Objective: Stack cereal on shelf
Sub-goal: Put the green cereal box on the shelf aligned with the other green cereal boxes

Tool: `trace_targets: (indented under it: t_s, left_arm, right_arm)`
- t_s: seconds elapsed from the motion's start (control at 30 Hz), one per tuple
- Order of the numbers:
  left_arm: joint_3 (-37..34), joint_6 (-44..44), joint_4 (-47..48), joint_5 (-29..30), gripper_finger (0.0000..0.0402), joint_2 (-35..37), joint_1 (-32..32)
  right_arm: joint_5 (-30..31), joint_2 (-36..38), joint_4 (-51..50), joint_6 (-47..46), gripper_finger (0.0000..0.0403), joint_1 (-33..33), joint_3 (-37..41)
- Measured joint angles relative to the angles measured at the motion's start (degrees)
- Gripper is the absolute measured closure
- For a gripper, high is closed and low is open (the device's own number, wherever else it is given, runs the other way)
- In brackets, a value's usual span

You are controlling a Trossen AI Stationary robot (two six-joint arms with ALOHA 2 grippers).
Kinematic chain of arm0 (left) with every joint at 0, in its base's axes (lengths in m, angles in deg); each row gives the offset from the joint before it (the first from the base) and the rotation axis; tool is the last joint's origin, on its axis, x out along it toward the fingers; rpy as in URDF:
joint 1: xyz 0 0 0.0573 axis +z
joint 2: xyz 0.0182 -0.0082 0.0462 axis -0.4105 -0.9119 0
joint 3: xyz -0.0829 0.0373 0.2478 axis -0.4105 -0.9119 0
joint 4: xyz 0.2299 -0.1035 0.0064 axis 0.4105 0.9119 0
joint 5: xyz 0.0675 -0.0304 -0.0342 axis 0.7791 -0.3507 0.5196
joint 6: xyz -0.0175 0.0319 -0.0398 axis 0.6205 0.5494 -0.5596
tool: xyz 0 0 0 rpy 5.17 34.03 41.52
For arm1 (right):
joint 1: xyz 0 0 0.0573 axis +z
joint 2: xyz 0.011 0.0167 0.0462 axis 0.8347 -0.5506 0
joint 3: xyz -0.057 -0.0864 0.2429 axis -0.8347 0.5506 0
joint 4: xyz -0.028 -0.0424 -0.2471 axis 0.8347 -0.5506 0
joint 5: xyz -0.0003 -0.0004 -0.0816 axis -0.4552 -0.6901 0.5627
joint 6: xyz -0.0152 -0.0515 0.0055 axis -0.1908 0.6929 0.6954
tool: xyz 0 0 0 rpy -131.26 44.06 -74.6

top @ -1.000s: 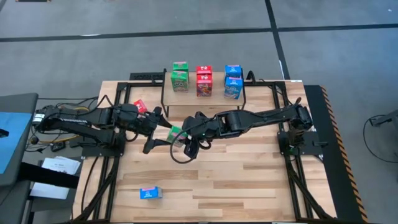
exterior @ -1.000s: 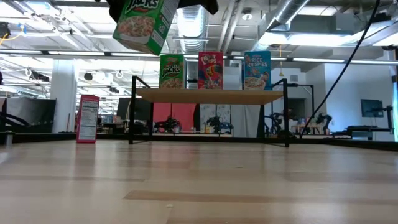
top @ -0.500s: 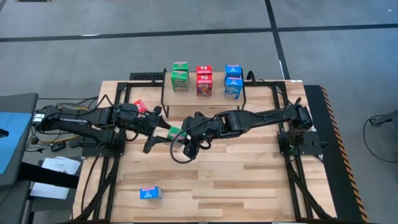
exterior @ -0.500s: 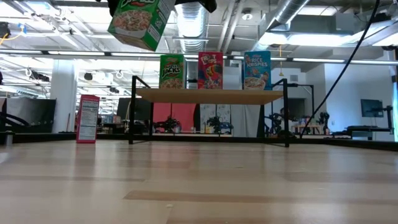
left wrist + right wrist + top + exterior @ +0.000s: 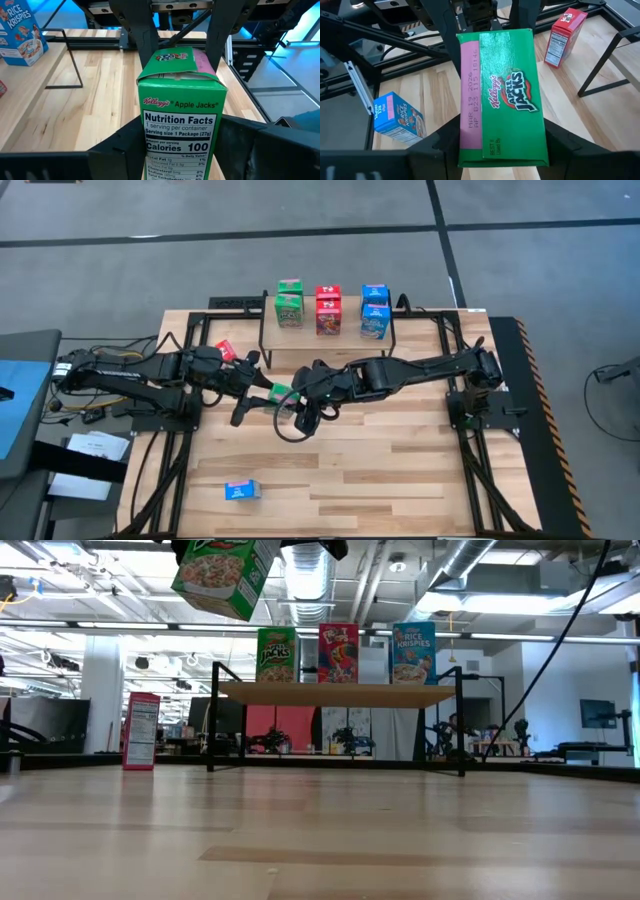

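A green Apple Jacks cereal box [image 5: 283, 392] hangs in mid-air above the table's middle, between both arms. My left gripper [image 5: 182, 150] comes at it from the table's left and my right gripper [image 5: 500, 152] from the right; each is shut on it. The low view shows only the box's tilted lower part [image 5: 222, 575] at the top edge. On the shelf [image 5: 325, 345] at the far side, a green [image 5: 276, 653], a red [image 5: 338, 653] and a blue box [image 5: 413, 652] stand upright on their bottoms. My left gripper pinches the green box between its two fingers, one on each broad face, beside the Nutrition Facts side panel [image 5: 150, 150]. The fingers come nearly level from the table's left. The box is clear of the table, roughly upright and tilted. My right gripper pinches the same box between its two fingers, one on each broad face, just below the long edges of the top panel [image 5: 535, 150]. The fingers slant down from the table's right. The top panel faces that wrist camera.
A red box [image 5: 225, 350] stands upright on the table left of the shelf, behind my left arm. A blue box [image 5: 242, 491] stands upright near the table's front left. The shelf's black legs [image 5: 212, 715] stand at the far side; bare wood lies at the near right.
My left gripper has shut on the green box that my right gripper was holding up. The box has shifted slightly up and toward the left and tipped a little more. Both arms have stayed in place.
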Motion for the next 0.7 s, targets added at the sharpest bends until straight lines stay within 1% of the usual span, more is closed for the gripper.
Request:
trace_targets:
  t_s: [0.27, 0.47, 0.6, 0.7]
  left_arm:
    - [-0.01, -0.22, 0.04, -0.11, 0.023, 0.0, 0.0]
    - [-0.01, -0.5, 0.13, -0.07, 0.023, 0.0, 0.0]
    - [0.0, -0.52, 0.13, 0.09, 0.023, 0.0, -0.04]
    - [-0.02, 0.22, 0.33, 1.61, 0.023, 0.0, -0.08]
  right_arm:
    - [-1.23, 0.0, 0.07, -0.15, 0.0187, -0.3, 0.0]
    - [-1.25, 0.0, 0.2, -0.25, 0.0155, -0.52, 0.0]
    - [-1.5, 0.0, 0.09, 1.66, 0.0136, -0.48, 0.0]
    - [-4.23, 0.16, -0.19, 1.81, 0.0133, -0.5, 0.0]
